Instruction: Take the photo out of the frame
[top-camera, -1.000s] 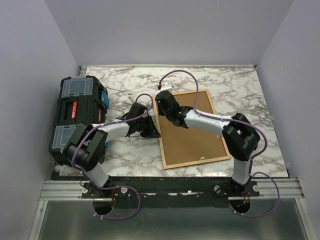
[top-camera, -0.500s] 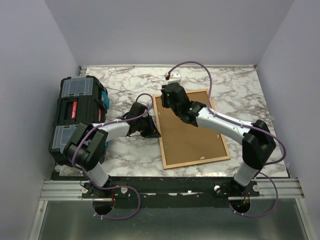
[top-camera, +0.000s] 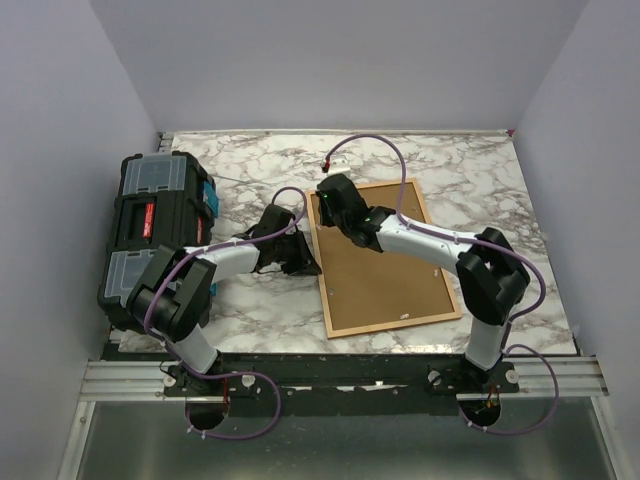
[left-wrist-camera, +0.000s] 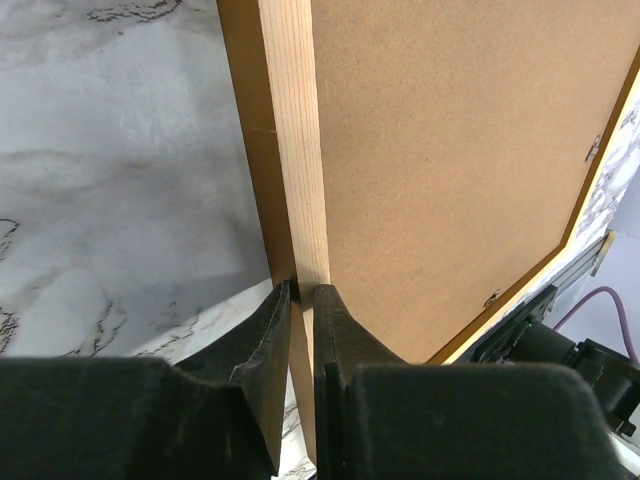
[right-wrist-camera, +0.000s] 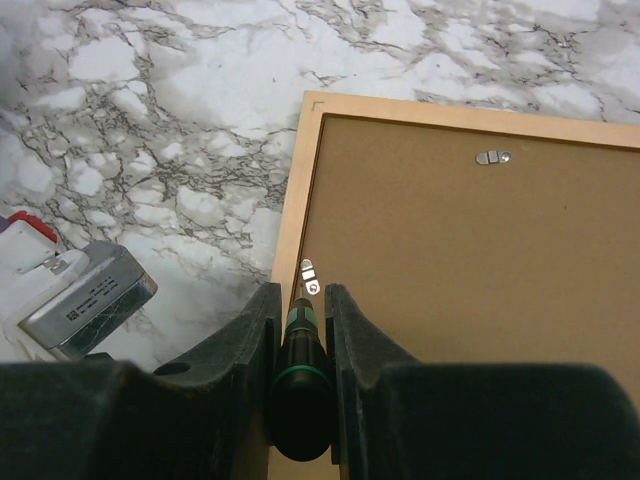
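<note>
Though the photo itself is hidden from where I stand, the thin orange-brown wooden picture frame lies back-up on the right half of the white marble-patterned table, with the plain brown backing board filling it. A small silver turn clip sits on the frame's left rail near the far corner, and a second clip shows on the far rail. The right gripper has its jaws drawn narrow around a black-and-green-handled screwdriver, whose tip rests at the first clip. The left gripper is pinched narrow on that same left rail, nearer the arms, with one finger on the outer side and one against the board side. Well apart, at the table's left edge, stands a black plastic toolbox with clear lids.
</note>
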